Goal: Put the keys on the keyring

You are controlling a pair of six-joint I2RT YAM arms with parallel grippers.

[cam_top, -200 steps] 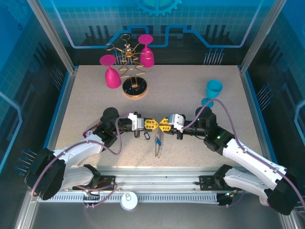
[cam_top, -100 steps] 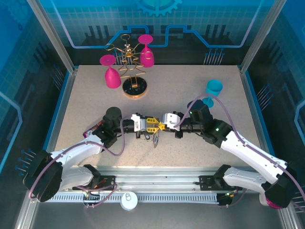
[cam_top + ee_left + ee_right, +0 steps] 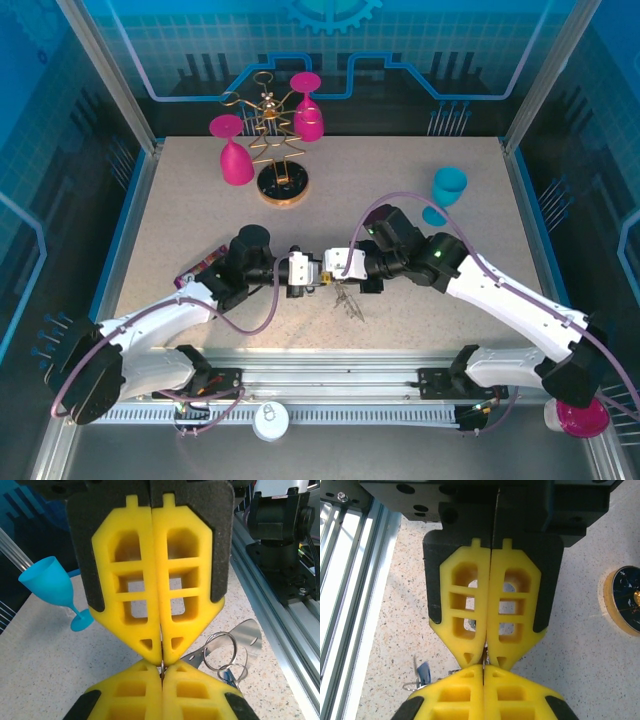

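Keys (image 3: 423, 673) show a blue head beside the closed right gripper (image 3: 485, 659).

No legible lettering, labels, brands, numbers or signs on any surface in any view.

- left arm (image 3: 150, 325), right arm (image 3: 510, 300): white shells, black joints.
- purple cable (image 3: 250, 322): runs along each arm.
- fingers (image 3: 127, 580): yellow plastic, cut-out lattice, mounted on black plates with rounded corners.
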